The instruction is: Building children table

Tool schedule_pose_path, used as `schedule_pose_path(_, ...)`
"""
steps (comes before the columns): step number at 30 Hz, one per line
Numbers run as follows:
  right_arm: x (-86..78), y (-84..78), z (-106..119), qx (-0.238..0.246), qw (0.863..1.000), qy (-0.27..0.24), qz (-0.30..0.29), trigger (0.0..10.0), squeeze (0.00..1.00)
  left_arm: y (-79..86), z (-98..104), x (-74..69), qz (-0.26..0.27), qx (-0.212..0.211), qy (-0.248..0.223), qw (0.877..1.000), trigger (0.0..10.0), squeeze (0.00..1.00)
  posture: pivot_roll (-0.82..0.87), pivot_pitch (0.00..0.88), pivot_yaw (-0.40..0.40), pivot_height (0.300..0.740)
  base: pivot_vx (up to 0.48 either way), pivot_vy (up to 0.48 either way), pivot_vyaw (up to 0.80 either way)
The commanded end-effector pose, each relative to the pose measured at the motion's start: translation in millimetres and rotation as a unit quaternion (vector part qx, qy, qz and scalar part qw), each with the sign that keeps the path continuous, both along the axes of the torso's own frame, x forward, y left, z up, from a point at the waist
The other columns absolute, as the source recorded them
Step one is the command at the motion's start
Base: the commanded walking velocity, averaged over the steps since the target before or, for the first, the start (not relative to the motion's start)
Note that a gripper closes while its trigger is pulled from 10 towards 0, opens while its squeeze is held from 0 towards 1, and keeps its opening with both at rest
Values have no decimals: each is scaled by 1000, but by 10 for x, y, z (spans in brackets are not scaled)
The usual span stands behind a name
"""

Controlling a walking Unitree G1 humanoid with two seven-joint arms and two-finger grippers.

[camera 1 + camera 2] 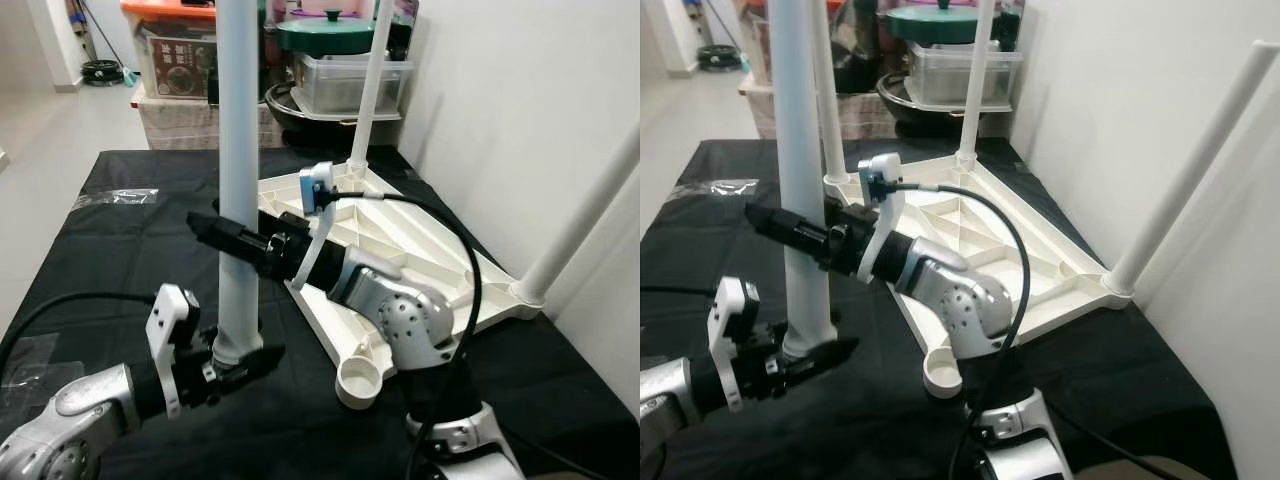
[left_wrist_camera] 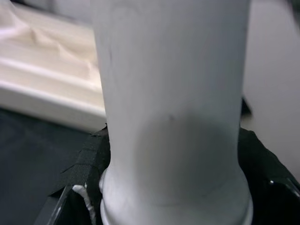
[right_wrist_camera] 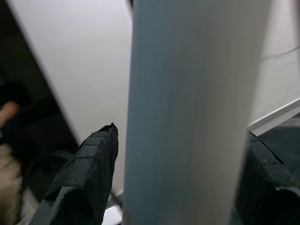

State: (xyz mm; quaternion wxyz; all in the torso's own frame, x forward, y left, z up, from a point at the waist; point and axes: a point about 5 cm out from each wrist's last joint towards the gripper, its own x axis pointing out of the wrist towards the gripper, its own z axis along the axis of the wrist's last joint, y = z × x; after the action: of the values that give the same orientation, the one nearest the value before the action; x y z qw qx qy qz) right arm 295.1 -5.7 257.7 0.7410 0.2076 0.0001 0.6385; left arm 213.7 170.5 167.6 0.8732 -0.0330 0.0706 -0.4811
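Note:
A loose white table leg [image 1: 238, 150] stands upright over the black cloth. My left gripper [image 1: 245, 358] is shut on it just above the flange at its lower end [image 2: 173, 206]. Higher up, my right gripper [image 1: 225, 238] is open around its middle, one black finger [image 3: 89, 173] on each side. The white tabletop [image 1: 420, 240] lies upside down to the right. Fitted legs rise from its far corner [image 1: 368, 90], its right corner [image 1: 585, 210] and its left corner [image 1: 823, 110]. An empty round socket [image 1: 360, 378] sits at its near corner, right of the held leg.
The black cloth [image 1: 120, 260] covers the work table, with clear plastic bags [image 1: 115, 197] on its left side. Behind it stand a green-lidded pot [image 1: 325, 30], a clear container [image 1: 350, 80] and an orange-lidded box [image 1: 170, 45]. A white wall [image 1: 520, 90] runs close along the right.

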Motion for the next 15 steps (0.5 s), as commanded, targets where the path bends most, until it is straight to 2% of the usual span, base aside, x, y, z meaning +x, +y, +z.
schedule_pose_path(1,-36,25,14,-1,1000,-1,17,10000,0,-48,32,-24,-19,6,-14,1000,10000,0,22,0,-70,740,0,0,0)
schedule_pose_path(3,-89,15,-41,-8,999,17,45,10000,0,-12,22,-57,-37,33,-16,999,10000,0,25,0,-69,740,0,0,0)
schedule_pose_path(7,-104,18,-69,-9,998,25,50,10000,0,-1,22,-64,-42,40,-16,998,10000,0,24,0,-68,740,0,0,0)
schedule_pose_path(8,-141,27,-82,1,997,41,65,4824,0,6,13,-74,-49,47,-16,998,10000,0,21,0,-63,740,0,0,0)
schedule_pose_path(9,-175,32,-99,7,996,52,76,1098,0,10,6,-81,-55,53,-15,997,10000,0,21,0,-61,740,0,0,0)
schedule_pose_path(10,-175,32,-99,7,996,52,76,1098,0,10,6,-81,-55,53,-15,997,10000,0,21,0,-61,740,0,0,0)
schedule_pose_path(11,-198,34,-116,13,995,62,83,0,0,11,4,-83,-59,56,-15,997,10000,0,20,0,-60,740,0,0,0)
schedule_pose_path(15,-222,43,-148,19,994,70,85,0,0,6,7,-76,-65,59,-17,996,10000,0,19,0,-60,740,0,0,0)
